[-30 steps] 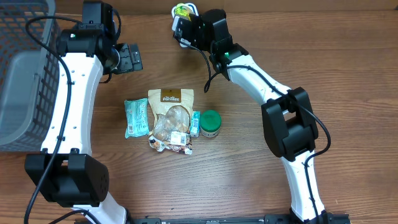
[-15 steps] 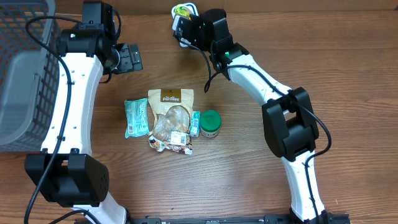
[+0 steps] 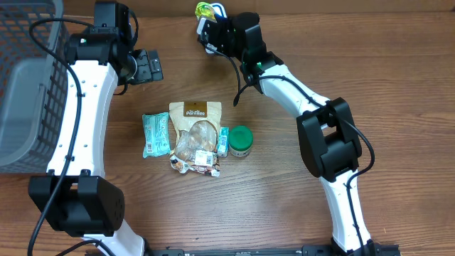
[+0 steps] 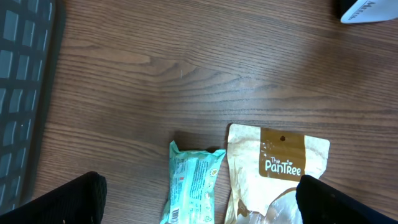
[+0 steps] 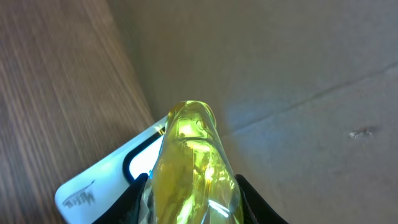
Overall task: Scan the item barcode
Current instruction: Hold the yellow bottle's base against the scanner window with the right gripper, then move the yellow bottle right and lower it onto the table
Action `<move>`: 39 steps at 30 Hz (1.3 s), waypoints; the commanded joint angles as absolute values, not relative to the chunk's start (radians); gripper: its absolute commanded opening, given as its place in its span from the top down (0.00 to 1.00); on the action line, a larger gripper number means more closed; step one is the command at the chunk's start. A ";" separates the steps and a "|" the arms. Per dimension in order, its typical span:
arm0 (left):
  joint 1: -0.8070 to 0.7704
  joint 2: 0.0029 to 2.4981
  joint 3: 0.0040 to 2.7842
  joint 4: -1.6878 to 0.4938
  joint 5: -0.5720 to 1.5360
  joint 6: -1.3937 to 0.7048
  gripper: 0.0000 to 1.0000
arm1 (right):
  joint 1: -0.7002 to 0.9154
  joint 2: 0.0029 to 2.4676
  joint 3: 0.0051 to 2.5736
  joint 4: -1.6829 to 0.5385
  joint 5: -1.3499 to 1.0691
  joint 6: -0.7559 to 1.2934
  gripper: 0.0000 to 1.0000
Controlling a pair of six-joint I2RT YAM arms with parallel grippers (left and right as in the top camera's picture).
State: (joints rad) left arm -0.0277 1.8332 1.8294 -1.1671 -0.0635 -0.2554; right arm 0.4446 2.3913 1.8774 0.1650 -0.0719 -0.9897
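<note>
My right gripper (image 3: 212, 23) is at the table's far edge, shut on a translucent yellow packet (image 3: 205, 10). In the right wrist view the yellow packet (image 5: 193, 165) sticks up between the black fingers (image 5: 138, 194) and fills the middle. Just behind it lies the white barcode scanner (image 5: 93, 186), with a cardboard wall beyond. The left wrist view catches a corner of the same scanner (image 4: 367, 9) at top right. My left gripper (image 3: 151, 66) hangs open and holds nothing, above a teal packet (image 4: 193, 183) and a PanTree pouch (image 4: 277, 168).
Mid-table lie the teal packet (image 3: 156, 134), the PanTree pouch (image 3: 195, 128), a small teal item (image 3: 223, 141), a green-lidded jar (image 3: 240, 141) and a small wrapper (image 3: 195, 165). A grey wire basket (image 3: 21, 85) stands at the left edge.
My right gripper has edged the yellow packet slightly towards the table's far edge. The left arm and the items on the table have not moved.
</note>
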 commanded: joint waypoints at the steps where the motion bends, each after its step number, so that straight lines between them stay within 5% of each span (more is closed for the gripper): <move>1: -0.033 1.826 1.841 -1.167 -0.062 -0.258 0.01 | 0.425 2.427 1.866 0.216 -0.093 -0.913 0.96; 27: -0.033 1.826 1.841 -1.167 -0.061 -0.258 0.01 | 0.418 2.487 1.866 0.386 0.002 -0.765 0.96; 35: -0.033 1.826 1.841 -1.167 -0.062 -0.258 0.00 | 0.418 2.309 1.866 0.430 0.020 -0.609 0.96; 39: -0.033 1.826 1.841 -1.167 -0.062 -0.258 0.00 | 0.406 2.140 1.866 0.256 0.025 -0.488 0.96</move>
